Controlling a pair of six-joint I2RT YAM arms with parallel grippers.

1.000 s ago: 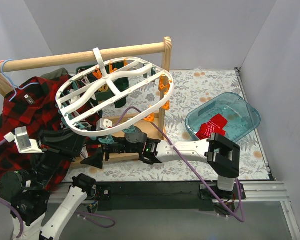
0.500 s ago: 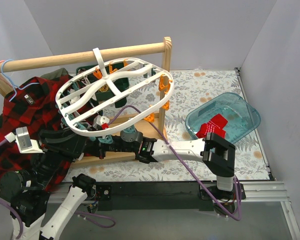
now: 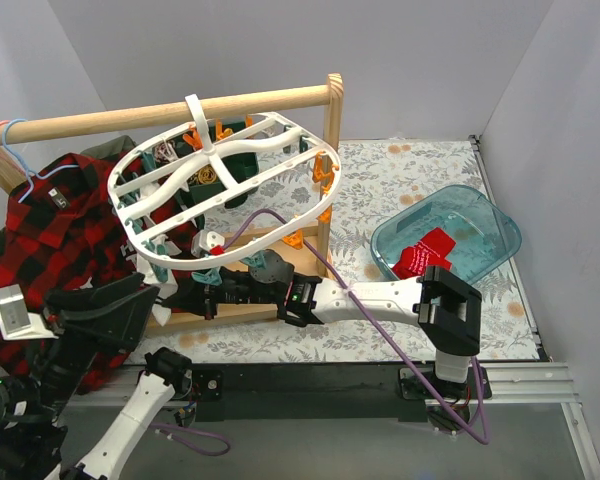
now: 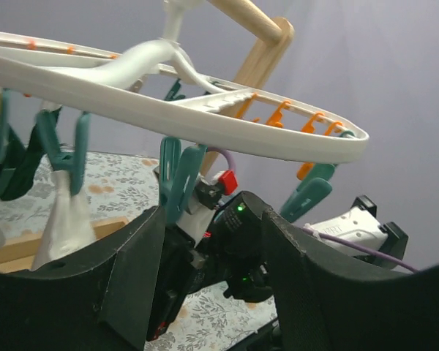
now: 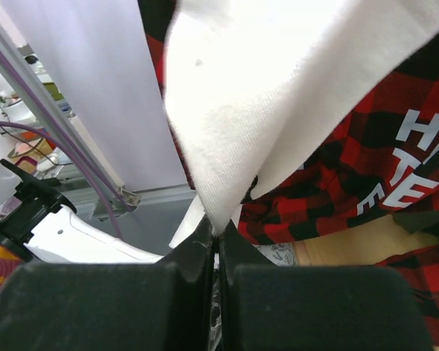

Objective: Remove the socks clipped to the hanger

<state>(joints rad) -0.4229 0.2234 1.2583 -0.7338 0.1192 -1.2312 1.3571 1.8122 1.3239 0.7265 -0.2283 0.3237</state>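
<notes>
Right gripper (image 5: 216, 235) is in under the hanger (image 4: 227, 135). Its jaws are pressed together, pinching the bottom tip of a white sock (image 5: 256, 95). The sock fans out wide above the jaws, w/ its tip caught right in the seam btwn them. Behind it there's a red-and-black plaid shirt (image 5: 380, 110) w/ white lettering.

From above, the white oval hanger is hooked over the wooden rail (image 3: 260, 98), tilted. The right gripper sits well above the desk (image 3: 400, 170), below the frame's near rim. A dark green sock (image 3: 225, 172) is clipped up near the middle of the frame. Orange clips (image 3: 325, 170) run along the right rim.

Left gripper (image 4: 208, 219) has its jaws partway open, gripping nothing, pointing up at the frame's underside w/ the rim just above. A teal clip (image 4: 179, 179) hangs btwn them in that view. A pale sock (image 4: 64, 219) dangles from another teal one off to the left, outside the jaws. Can't tell if it's the sock the right side has.

Teal bin (image 3: 480, 205) is over on the right, well apart from the rack, w/ one red sock (image 3: 425, 252) in it.
</notes>
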